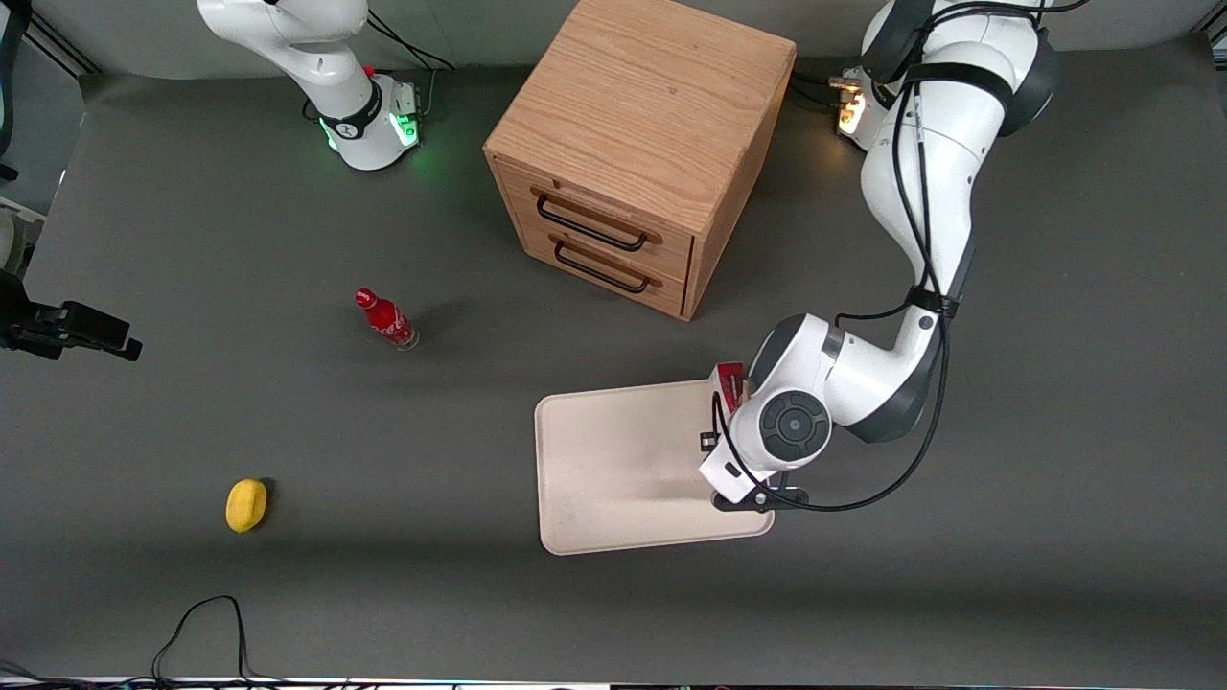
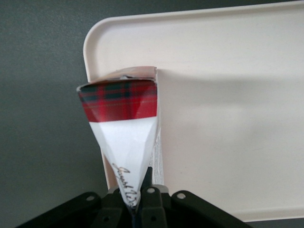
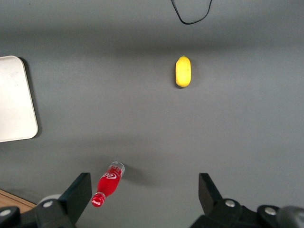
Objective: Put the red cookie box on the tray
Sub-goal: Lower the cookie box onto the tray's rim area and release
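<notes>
cookie box held over the tray's edge, not yet let go

taking the tray (image 1: 613, 470) as landmark: the pincer (image 2: 138, 199) hangs above the tray's end toward the working arm, clamped on the red cookie box (image 2: 124, 123), which hangs end-down over that rim, near the corner closest to the wooden drawer cabinet (image 1: 637, 144). the box's lower end looks close to or touching the tray, though contact cannot be confirmed. judged from this, the carrying is done; what remains is setting it fully down and releasing. the box shows a red-and-green tartan band and a white face with cursive script, too foreshortened to read. well away from the tray, toward the parked arm's end of the worktop (image 1: 288, 575), stand a small red bottle (image 1: 386, 319) with an unreadable white logo and a yellow lemon-like object (image 1: 246, 505).
</notes>
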{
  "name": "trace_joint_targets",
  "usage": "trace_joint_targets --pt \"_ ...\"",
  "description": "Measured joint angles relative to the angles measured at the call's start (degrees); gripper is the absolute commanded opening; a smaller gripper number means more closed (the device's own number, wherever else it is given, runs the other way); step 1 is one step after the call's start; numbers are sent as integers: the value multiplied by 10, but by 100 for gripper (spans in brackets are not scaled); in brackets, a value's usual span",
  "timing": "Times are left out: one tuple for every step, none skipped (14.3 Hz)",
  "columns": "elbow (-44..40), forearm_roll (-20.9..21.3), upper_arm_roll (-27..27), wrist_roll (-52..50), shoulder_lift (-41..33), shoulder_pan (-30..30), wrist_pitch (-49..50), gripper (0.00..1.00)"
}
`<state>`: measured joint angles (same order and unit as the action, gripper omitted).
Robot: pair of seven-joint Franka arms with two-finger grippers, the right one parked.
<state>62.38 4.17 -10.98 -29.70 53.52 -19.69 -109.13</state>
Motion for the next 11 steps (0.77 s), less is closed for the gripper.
trace_joint_targets --pt "2 1 0 1 0 1 -7 0" --pt "4 1 0 1 0 1 -12 0" --pt "5 1 1 1 0 1 -16 0" --pt "6 1 2 1 0 1 -20 0" --pt "7 1 3 1 0 2 -28 0" --pt "8 1 3 1 0 3 -39 0" --pt "8 1 4 1 0 5 -46 0" --pt "8 1 5 1 1 8 -54 0" --pt "9 1 5 1 1 11 -59 0" --pt "9 1 6 1 2 14 -63 0" --pt "9 1 6 1 4 18 -64 0"
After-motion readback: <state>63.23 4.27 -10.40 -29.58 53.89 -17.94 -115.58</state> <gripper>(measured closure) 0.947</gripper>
